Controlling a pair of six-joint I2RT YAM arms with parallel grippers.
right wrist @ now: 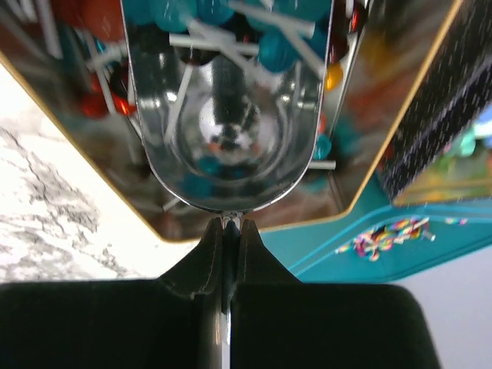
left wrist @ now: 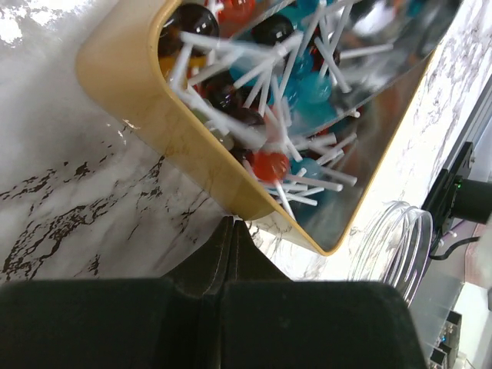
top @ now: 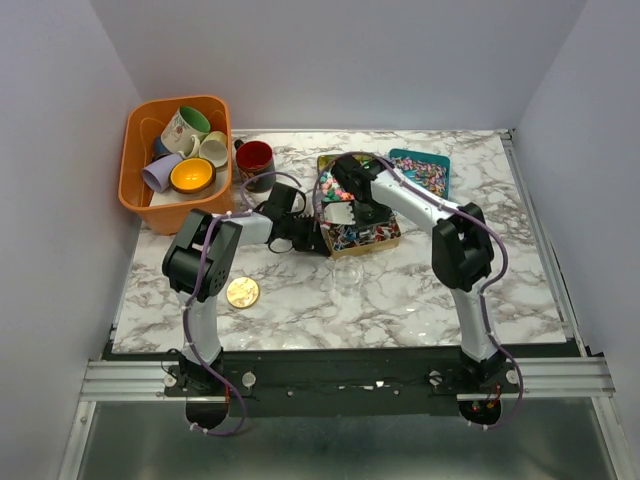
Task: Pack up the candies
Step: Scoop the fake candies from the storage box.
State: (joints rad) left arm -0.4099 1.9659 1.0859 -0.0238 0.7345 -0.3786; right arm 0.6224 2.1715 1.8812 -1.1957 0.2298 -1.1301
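Right pincer is clamped tight on the thin handle of a shiny metal scoop, as I see it through that wrist's camera. Left pincer has its two fingers pressed together, their tips against the outer wall of a gold tin. I cannot tell whether they pinch the rim.

From the overhead camera, largest first: a white marble-patterned table carries everything. At its far left corner sits an orange basket holding several mugs. The gold tin lies near the table's centre, with the right arm reaching in over it. Touching or just beside its far right corner is a teal tin. A clear glass jar stands just nearer to me than the gold tin. A red mug stands just to the right of the basket. A flat round gold lid lies near the left arm, well apart from the tins.

The candies fill the gold tin: small balls of red, blue and dark brown on white sticks, heaped in a tangle. The scoop's bowl lies among them, with a few blue ones at its far end. Tiny mixed-colour pieces lie scattered in the teal tin.
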